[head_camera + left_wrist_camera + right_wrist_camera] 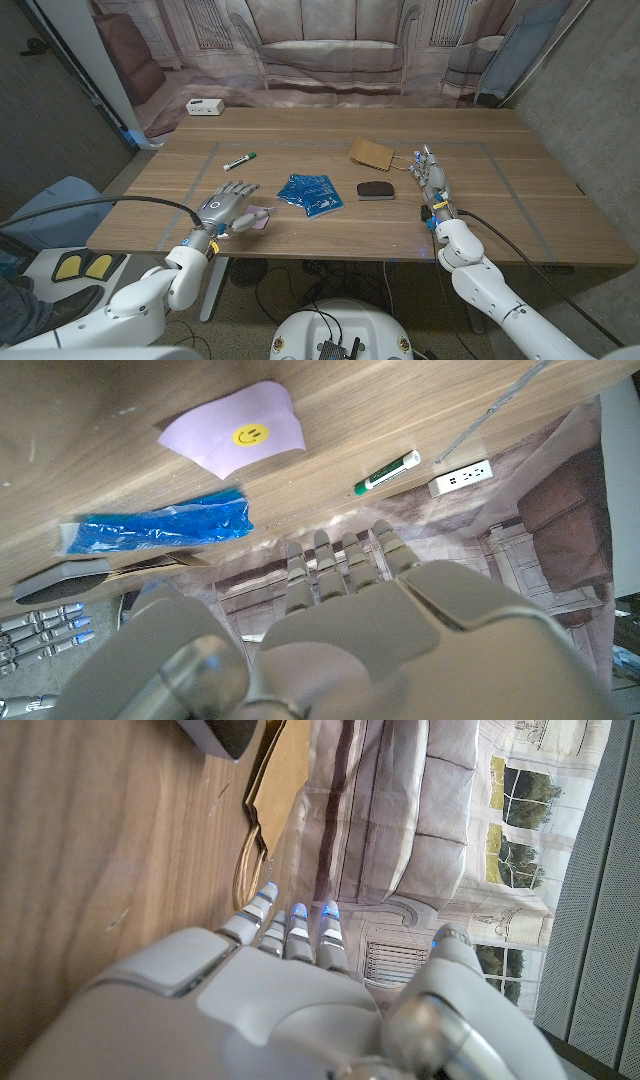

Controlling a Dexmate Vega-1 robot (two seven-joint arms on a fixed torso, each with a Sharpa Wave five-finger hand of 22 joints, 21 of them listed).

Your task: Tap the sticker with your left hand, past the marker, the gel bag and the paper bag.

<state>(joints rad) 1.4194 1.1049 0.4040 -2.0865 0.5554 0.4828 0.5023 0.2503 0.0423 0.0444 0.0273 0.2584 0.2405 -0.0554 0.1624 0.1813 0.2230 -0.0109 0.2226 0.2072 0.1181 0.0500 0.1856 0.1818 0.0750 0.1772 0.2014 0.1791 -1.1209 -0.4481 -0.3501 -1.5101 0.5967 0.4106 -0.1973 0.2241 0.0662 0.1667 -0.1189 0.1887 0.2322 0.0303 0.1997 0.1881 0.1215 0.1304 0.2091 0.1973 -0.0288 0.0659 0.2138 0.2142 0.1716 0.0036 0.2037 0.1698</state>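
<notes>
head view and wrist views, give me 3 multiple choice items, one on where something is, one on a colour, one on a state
1. Where does the gel bag lie?
A. between the sticker and the black pad
B. at the table's far edge by the power strip
C. on top of the paper bag

2. What colour is the marker's cap?
A. red
B. green
C. black

3. How is the left hand?
A. gripping the marker
B. holding nothing, fingers extended, at the sticker
C. closed on the gel bag

Answers:
1. A: in the head view the blue bag sits between the purple sticker sheet and the pad.
2. B: the left wrist view shows the marker white with a green cap.
3. B: the head view shows the fingers extended at the sticker's edge, nothing in them; whether they touch it cannot be told.
</notes>
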